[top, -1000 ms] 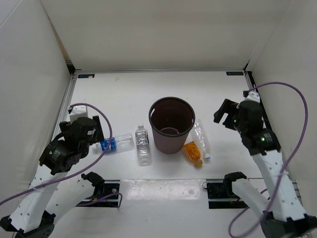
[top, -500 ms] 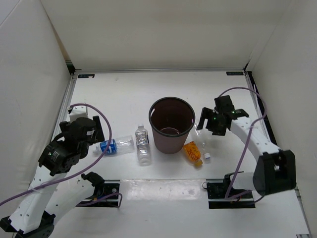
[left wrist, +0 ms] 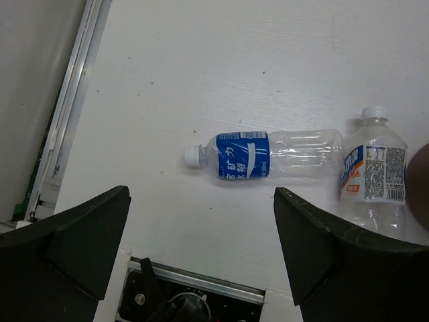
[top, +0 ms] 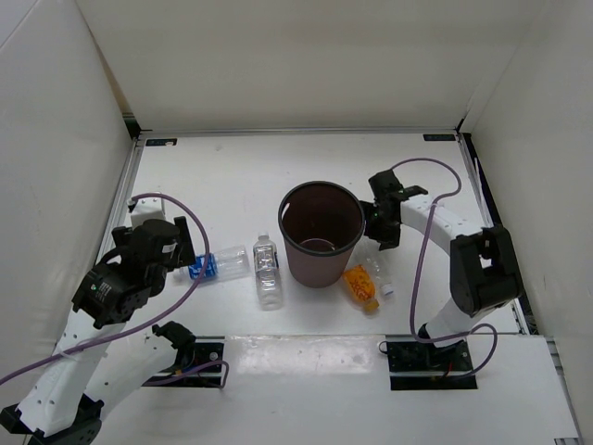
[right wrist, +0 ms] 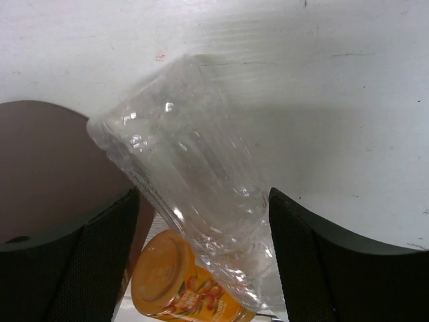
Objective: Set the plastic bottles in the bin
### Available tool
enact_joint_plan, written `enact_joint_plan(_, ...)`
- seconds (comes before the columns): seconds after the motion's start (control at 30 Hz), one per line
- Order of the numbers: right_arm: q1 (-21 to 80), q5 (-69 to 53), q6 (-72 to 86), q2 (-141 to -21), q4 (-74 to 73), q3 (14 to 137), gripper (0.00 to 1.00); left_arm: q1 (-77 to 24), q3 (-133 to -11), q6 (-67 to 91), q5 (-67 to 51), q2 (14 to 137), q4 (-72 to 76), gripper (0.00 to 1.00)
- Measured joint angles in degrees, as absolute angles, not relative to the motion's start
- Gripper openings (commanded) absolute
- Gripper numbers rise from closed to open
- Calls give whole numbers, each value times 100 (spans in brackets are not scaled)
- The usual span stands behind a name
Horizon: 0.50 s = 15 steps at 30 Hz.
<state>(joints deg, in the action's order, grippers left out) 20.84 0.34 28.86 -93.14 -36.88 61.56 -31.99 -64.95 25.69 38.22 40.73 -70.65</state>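
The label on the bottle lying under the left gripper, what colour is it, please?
The label is blue with white lettering, clearest in the left wrist view.

the blue label (left wrist: 242, 155) on the clear bottle (left wrist: 305, 149) lying on the tabletop just ahead of the left claw (left wrist: 201, 194) carries white chinese characters in a row along the bottle, too small to read with certainty. beside it, ahead of that claw's other finger, a second bottle (left wrist: 373, 171) has a white label with an orange stripe and blocks of fine print, unreadable. close under the right claw (right wrist: 202, 194), the orange bottle (right wrist: 184, 288) shows red fruit and small pale lettering on an orange ground, not legible.
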Motion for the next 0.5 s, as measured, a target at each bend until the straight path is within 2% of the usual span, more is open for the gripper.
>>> enact_joint_plan(0.17,2182,252,2963,-9360,-3824,6307,72,-3199,-6495,2569,3813,4069,-7063,100)
enact_joint_plan(0.5,2429,838,2912,-9998,-4480,6853,72,-3199,-6484,2567,3809,4051,-7037,100)
